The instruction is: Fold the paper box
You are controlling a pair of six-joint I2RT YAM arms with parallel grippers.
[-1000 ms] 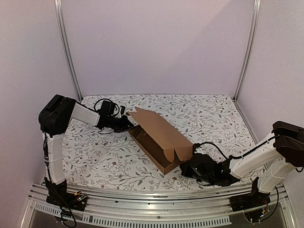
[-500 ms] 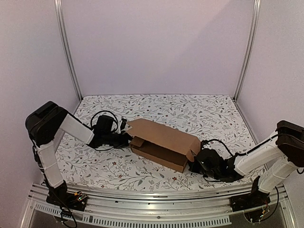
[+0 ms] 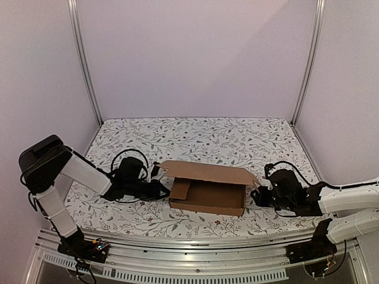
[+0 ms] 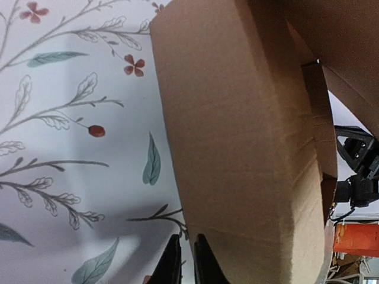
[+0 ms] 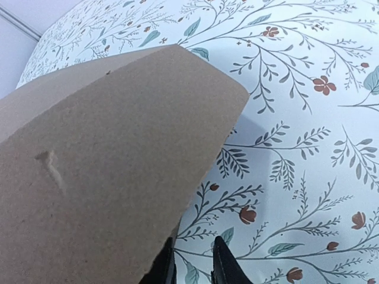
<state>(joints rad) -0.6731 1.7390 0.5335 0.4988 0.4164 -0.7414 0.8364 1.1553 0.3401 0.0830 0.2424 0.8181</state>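
Observation:
The paper box [image 3: 204, 173] is a brown cardboard mailer lying along the table's front. Its lid stands half raised over the open tray. My left gripper [image 3: 163, 189] is low at the box's left end. In the left wrist view its fingers [image 4: 187, 235] are pressed almost together at the lower edge of the cardboard wall [image 4: 237, 136], with a small gap between them. My right gripper [image 3: 256, 197] sits at the box's right end. In the right wrist view its jaws [image 5: 193, 237] stand slightly apart over the cloth, with the cardboard flap [image 5: 100, 154] just beside the left finger and nothing between them.
A floral tablecloth [image 3: 237, 139] covers the table. Aluminium posts [image 3: 83, 59] and pale walls enclose the back and sides. A metal rail [image 3: 189, 248] runs along the near edge. Black cables loop behind each wrist.
The box swung from a diagonal to lie parallel with the front edge, and its lid opened wider. The left arm came forward with it. The right gripper moved rightward and its jaws opened off the flap.

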